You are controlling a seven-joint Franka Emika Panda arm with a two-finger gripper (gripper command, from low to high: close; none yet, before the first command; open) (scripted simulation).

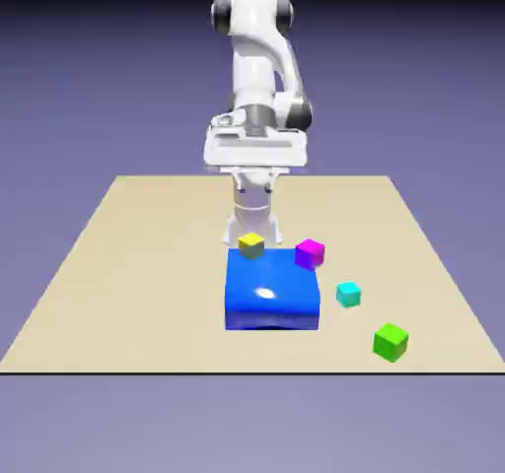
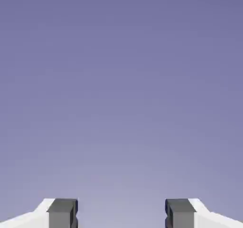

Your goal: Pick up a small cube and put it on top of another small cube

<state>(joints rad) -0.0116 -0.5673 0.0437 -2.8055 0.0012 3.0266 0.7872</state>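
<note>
Gripper up high at the table's far side, jaws spread wide, nothing between them. Only plain blue-violet backdrop filling the hand view beyond the two grey fingertips; not a single cube showing there.

Down on the tan table, well below the gripper and nearer the camera: big blue block, glossy, flat and square-edged, with a bright highlight on its top face. Small yellow cube at the block's far edge, nearest to the gripper; hard to tell whether resting on the block or just behind it. Magenta cube just off the block's far corner toward the exterior view's right. Small cyan cube beside the block on that same side, apart from it, farther from the gripper than the magenta one, flat on the table. Green cube farthest out of all, near the table's front edge.

Between gripper and cyan cube: magenta cube close to the line, big block alongside.

Gripper itself hard to pick out in the exterior view, lost in the white hand and arm seen end-on. Lower arm partly hidden behind the hand.

All cubes sharp-cornered, smooth, uniformly coloured; table matte.
</note>
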